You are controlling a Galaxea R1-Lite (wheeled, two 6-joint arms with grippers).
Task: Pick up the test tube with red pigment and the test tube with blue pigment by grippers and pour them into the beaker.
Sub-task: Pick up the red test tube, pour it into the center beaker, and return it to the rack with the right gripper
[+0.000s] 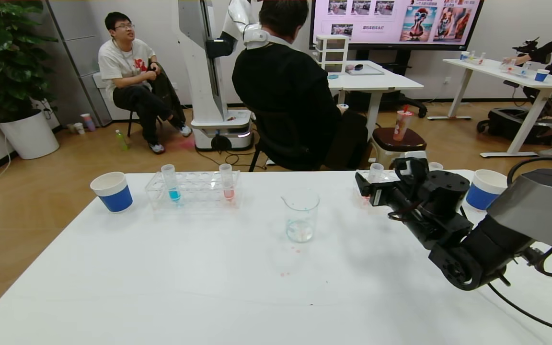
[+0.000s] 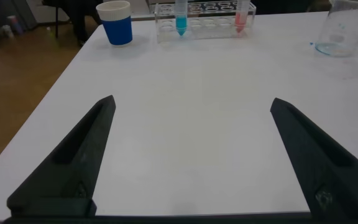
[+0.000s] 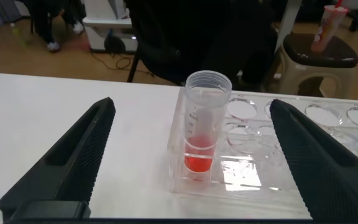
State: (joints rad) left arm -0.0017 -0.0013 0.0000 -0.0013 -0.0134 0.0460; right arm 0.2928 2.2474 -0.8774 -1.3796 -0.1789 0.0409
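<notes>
The test tube with red pigment (image 3: 202, 134) stands upright in the end hole of a clear rack (image 3: 272, 168) at the table's far right; its top (image 1: 375, 171) shows in the head view. My right gripper (image 3: 192, 102) is open and level with this tube, one finger on each side and neither touching it. The test tube with blue pigment (image 1: 174, 184) stands in another clear rack (image 1: 194, 190) at the far left, with a paler pink-red tube (image 1: 228, 184) beside it. The beaker (image 1: 301, 215) sits mid-table with a little liquid in it. My left gripper (image 2: 192, 101) hangs open over bare table, well short of that rack.
Blue-and-white paper cups stand at the far left (image 1: 112, 191) and far right (image 1: 484, 188). Small pink drops (image 1: 290, 251) mark the table in front of the beaker. A seated person in black (image 1: 285, 86) is just behind the table's far edge.
</notes>
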